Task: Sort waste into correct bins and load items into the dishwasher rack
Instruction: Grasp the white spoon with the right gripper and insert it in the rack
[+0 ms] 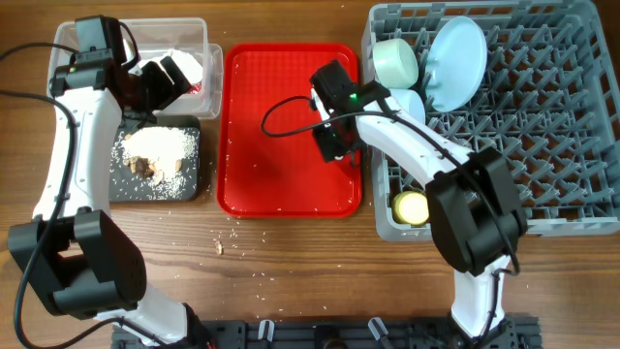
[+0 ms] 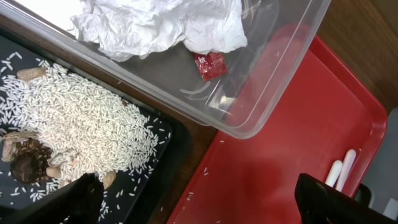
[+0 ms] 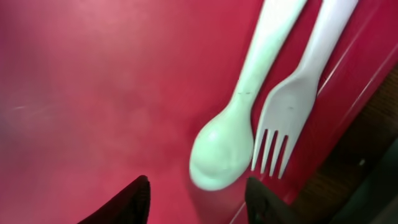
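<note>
The white spoon and fork lie side by side on the red tray near its right rim. My right gripper is open just above them, its fingers either side of the spoon's bowl; in the overhead view it hangs over the tray's right edge. My left gripper is open and empty, above the gap between the black tray and the red tray. Rice and brown scraps lie in the black tray. The napkin and red wrapper lie in the clear tub.
The grey rack holds the blue plate, a bowl at its far-left corner, a second bowl below it, and the yellow cup. Crumbs are scattered on the wood in front of the trays.
</note>
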You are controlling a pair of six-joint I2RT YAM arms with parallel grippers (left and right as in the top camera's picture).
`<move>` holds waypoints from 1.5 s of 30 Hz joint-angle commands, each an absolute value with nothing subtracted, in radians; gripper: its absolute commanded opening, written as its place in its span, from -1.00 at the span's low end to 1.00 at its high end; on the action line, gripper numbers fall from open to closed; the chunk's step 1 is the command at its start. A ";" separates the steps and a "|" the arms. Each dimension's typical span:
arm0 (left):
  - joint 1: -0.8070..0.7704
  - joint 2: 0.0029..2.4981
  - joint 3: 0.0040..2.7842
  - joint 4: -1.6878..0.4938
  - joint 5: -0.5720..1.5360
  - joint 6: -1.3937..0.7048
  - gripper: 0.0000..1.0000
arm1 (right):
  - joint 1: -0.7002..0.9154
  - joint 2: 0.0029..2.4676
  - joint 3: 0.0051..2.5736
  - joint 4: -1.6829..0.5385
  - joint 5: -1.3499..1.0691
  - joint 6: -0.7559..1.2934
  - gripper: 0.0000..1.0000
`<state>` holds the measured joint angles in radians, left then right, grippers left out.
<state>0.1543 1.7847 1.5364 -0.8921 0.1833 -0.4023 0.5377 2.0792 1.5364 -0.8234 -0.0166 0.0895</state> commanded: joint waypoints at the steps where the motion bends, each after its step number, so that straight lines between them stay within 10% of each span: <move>1: 0.157 1.762 1.553 -0.890 0.185 -0.405 1.00 | 0.537 2.144 1.523 -0.805 0.007 0.108 -0.07; 25: 0.157 1.762 1.553 -0.890 0.185 -0.405 1.00 | 0.535 2.187 1.538 -0.766 0.022 0.104 -0.54; 45: 0.157 1.762 1.553 -0.890 0.185 -0.405 1.00 | 0.395 1.600 1.569 -1.028 0.146 0.116 -0.56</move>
